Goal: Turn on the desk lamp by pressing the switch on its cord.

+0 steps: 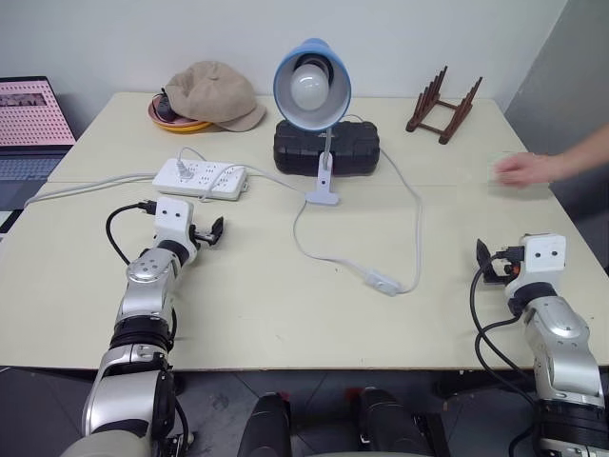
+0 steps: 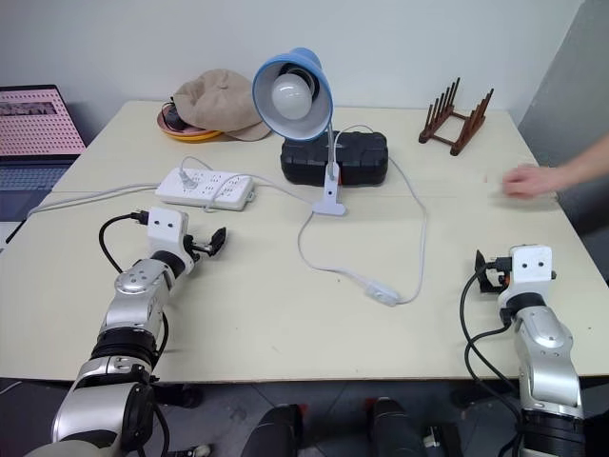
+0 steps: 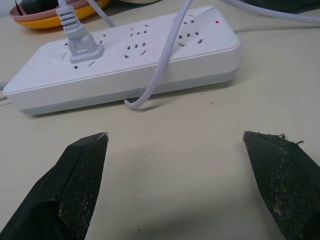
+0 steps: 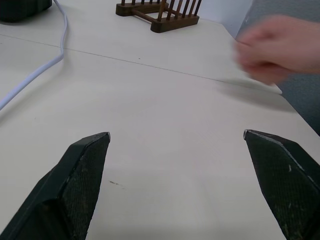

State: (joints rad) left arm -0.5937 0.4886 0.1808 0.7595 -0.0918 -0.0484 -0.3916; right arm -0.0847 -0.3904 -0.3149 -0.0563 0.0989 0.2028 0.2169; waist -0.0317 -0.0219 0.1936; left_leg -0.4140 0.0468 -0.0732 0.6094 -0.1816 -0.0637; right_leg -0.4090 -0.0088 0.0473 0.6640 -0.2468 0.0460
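A: Left eye view is showing the switch (image 1: 383, 282) lying on the table (image 1: 266, 324) near the front edge, centre-right, well apart from both grippers. The cord (image 1: 416, 224) is looping from it back to the desk lamp (image 1: 312, 86), whose bulb is looking unlit.

B: How is it likely handling?

A: I'm judging it light and slippery on a limp cord, so it's probably sliding under a push. Pressing straight down on the rocker is looking safest.

B: And the fingers?

A: The left gripper (image 1: 211, 231) and the right gripper (image 1: 483, 259) are both gaping wide, holding nothing.

B: What are the wrist views adding?

A: Left wrist is showing the power strip (image 3: 125, 65) close up with 1 plug; right wrist is catching a person's hand (image 4: 277, 47) hovering at the far right.
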